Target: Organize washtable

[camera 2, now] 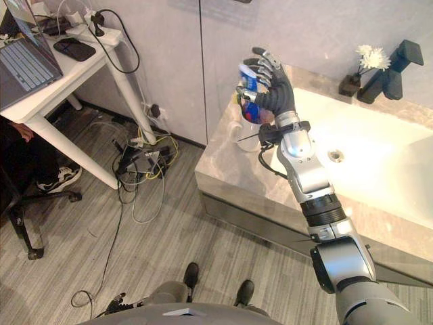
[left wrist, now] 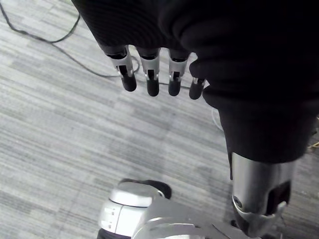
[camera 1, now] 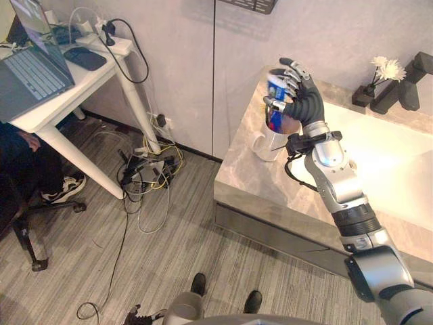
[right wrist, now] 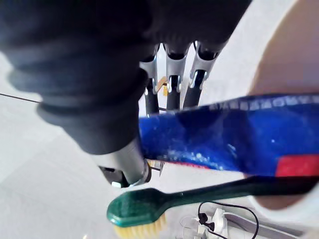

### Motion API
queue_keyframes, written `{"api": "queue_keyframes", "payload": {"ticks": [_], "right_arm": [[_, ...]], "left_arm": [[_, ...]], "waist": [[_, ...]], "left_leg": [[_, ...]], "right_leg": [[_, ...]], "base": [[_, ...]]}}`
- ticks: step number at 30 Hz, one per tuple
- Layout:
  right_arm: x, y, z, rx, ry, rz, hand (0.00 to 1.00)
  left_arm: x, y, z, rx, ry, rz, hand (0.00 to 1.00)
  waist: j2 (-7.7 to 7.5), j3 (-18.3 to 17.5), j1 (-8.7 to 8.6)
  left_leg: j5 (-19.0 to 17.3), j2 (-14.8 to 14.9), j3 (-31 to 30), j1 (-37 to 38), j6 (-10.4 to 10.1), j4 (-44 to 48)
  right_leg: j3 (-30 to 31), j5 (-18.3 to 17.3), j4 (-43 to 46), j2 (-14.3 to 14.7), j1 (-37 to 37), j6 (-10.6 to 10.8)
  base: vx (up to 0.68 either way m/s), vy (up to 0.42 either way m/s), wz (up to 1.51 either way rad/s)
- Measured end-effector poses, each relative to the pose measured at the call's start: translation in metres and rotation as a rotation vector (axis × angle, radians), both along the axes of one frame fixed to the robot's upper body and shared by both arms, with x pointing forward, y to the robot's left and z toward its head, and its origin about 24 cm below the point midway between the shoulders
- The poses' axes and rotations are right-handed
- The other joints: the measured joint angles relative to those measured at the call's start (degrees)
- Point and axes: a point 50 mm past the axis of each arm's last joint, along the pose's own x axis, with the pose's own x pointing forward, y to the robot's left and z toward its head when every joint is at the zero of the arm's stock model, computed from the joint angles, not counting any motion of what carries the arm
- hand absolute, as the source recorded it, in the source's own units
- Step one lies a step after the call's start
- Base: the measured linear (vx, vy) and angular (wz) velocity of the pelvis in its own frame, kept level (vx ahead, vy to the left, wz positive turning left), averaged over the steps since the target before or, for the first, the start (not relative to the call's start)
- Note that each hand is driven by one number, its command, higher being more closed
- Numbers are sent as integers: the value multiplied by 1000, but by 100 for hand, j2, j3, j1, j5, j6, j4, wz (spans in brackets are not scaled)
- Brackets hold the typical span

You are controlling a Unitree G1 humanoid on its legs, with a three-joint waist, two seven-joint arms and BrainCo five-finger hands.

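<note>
At the far left stands a white desk (camera 1: 81, 80) with a laptop (camera 1: 30, 74) on it, and cords (camera 1: 145, 169) lie tangled on the floor beside its leg. None of this belongs to the job. The left hand (left wrist: 151, 69) hangs low over the carpet, fingers straight and relaxed, holding nothing.

The work is further right, at the near left corner of the stone tabletop (camera 1: 250, 183). A white mug (camera 1: 265, 145) stands there, handle towards the edge. Just above it the right hand (camera 1: 304, 101) has its fingers and thumb clamped round a blue tube (camera 1: 276, 87), held roughly upright with its lower end over the mug's mouth. From the head views I cannot tell whether that end has passed the rim. The right wrist view shows the tube (right wrist: 239, 139) across the palm, and below it a green toothbrush (right wrist: 149, 206) with pale bristles. Its handle runs towards what looks like the mug's rim, so I judge that the brush is already stowed.

Right again lies the basin (camera 1: 399, 162), and behind it a small vase of white flowers (camera 1: 387, 68) and a black tap (camera 1: 406, 84), both upright and seemingly in place.

So the tidying looks well along: the brush is in and the tube is in hand. What seems left is lowering the tube into the mug beside the brush and letting go.
</note>
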Motion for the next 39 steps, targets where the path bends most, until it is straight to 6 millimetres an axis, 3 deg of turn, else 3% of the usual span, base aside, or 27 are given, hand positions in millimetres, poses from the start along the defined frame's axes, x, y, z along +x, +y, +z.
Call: {"api": "queue_keyframes", "payload": {"ticks": [11, 19, 27, 30, 35, 39], "right_arm": [[-1, 0, 1, -1, -3, 6, 0], [-4, -11, 0, 27, -8, -23, 0], [-22, -25, 15, 81, -110, -46, 0], [-28, -34, 15, 101, -130, -73, 0], [-51, -69, 9, 154, -169, -191, 0], [-83, -114, -18, 178, -131, -379, 0]], "left_arm": [[-1, 0, 0, 0, 7, 1, 0], [-1, 0, 0, 11, 22, -22, 0], [-2, 1, -1, 12, 34, -39, 0], [-2, 2, -1, 13, 41, -53, 0], [-2, 3, -1, 27, 56, -93, 0], [-9, 3, -4, 19, 92, -93, 0]], "waist": [[-1, -1, -20], [-2, -2, -40], [-4, -11, -114], [-3, -34, -208], [8, -100, -285], [41, -330, -387]], "left_leg": [[0, 8, 36, 37, 0, 0], [0, 13, 91, 141, 0, -2], [0, 21, 183, 240, 0, -12], [-1, 22, 226, 272, 0, -14], [-4, 23, 338, 340, 0, -30], [-50, 26, 515, 390, 7, -34]], "right_leg": [[25, 8, 0, 4, 23, -1], [53, 24, -1, 4, 89, -5], [157, 41, -13, 4, 133, 3], [185, 50, -13, 3, 128, 4], [294, 74, -19, 4, 115, 8], [465, 80, -26, 4, 70, 13]], "base": [[0, 0, 0], [-1, 1, -2], [-17, 4, -7], [-3, 5, -7], [0, 8, -12], [2, 13, -22]]}}
